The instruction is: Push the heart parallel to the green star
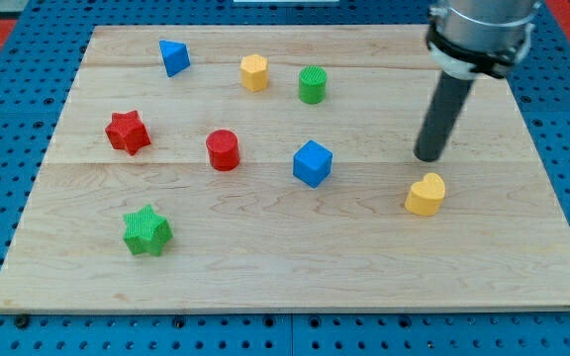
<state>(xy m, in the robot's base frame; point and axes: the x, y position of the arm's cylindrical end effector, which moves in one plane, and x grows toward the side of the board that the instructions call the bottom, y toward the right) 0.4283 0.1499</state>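
Note:
The yellow heart (426, 194) lies on the wooden board at the view's right. The green star (146, 231) lies at the view's lower left. My tip (428, 157) stands just above the heart in the view, a small gap apart from it, far to the right of the green star.
A blue cube (312, 163) sits left of the heart. A red cylinder (223, 150) and a red star (127, 132) lie further left. A blue triangle (173, 57), a yellow hexagon (254, 72) and a green cylinder (312, 85) stand near the board's top. The board's edge (295, 308) runs along the bottom.

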